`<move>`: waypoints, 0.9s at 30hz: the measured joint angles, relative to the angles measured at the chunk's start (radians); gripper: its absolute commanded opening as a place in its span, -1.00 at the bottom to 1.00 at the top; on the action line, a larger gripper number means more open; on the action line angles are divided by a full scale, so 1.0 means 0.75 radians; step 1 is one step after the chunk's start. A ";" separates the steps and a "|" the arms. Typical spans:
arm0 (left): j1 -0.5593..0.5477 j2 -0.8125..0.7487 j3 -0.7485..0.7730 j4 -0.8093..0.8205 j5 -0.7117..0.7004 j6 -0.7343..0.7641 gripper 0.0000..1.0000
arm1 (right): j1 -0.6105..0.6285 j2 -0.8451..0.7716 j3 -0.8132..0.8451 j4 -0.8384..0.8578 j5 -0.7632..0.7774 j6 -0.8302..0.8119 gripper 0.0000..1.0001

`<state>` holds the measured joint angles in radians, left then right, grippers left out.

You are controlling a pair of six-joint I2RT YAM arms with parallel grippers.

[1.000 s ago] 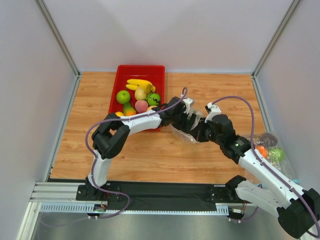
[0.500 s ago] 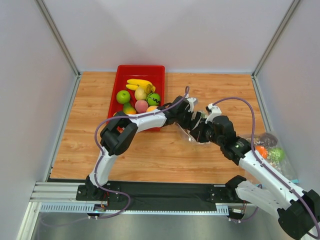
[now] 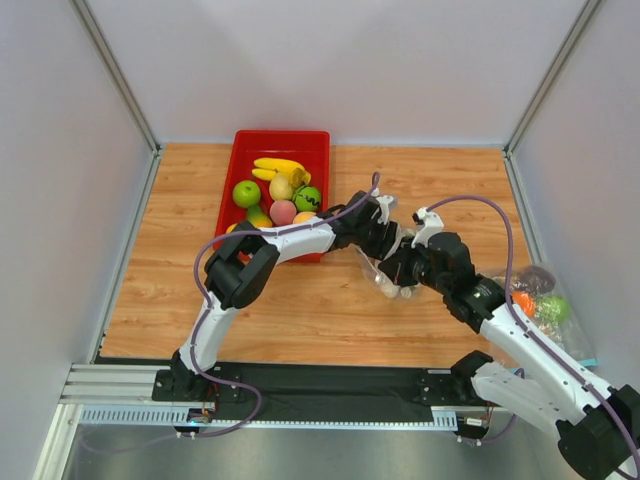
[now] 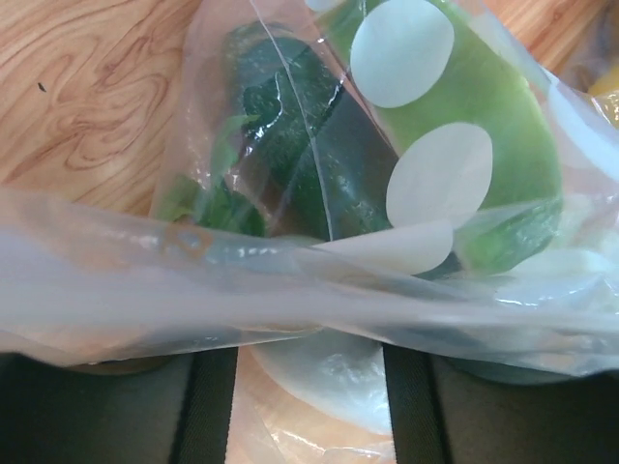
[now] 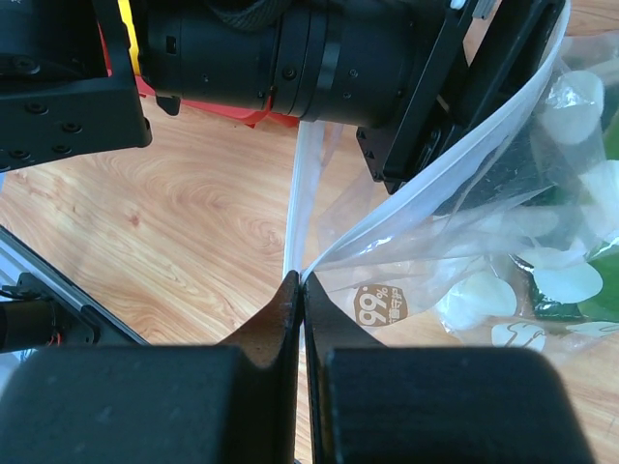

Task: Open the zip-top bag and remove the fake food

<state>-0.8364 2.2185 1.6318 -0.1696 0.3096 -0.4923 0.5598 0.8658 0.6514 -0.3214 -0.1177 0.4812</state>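
Note:
The zip-top bag (image 3: 385,280), clear with white dots, hangs between my two grippers over the wood table. My right gripper (image 3: 400,268) is shut on its rim, as the right wrist view (image 5: 303,280) shows, and the film (image 5: 464,261) stretches down to my left gripper (image 5: 426,106). In the left wrist view the bag (image 4: 290,290) drapes across my left gripper (image 4: 309,358). Its fingers stand apart, with the tips hidden behind plastic. A dark green cucumber (image 4: 300,155) lies inside the bag. The other fake food is not clearly visible.
A red tray (image 3: 283,135) at the back left holds bananas (image 3: 278,168), a green apple (image 3: 246,193) and other fruit. A plain clear bag (image 3: 535,295) with coloured pieces lies at the right edge, beside my right arm.
The left gripper and the bag have shifted slightly toward the right. The left arm's elbow has swung right, and the bag now hangs lower.

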 measured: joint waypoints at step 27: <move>0.010 -0.499 -0.361 0.081 -0.018 0.060 -0.33 | 0.004 -0.006 0.000 -0.069 0.161 -0.045 -0.99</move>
<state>-0.8288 1.8442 1.3609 -0.1085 0.2962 -0.4473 0.5625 0.8616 0.6514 -0.3729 0.0032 0.4477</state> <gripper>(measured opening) 0.598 0.007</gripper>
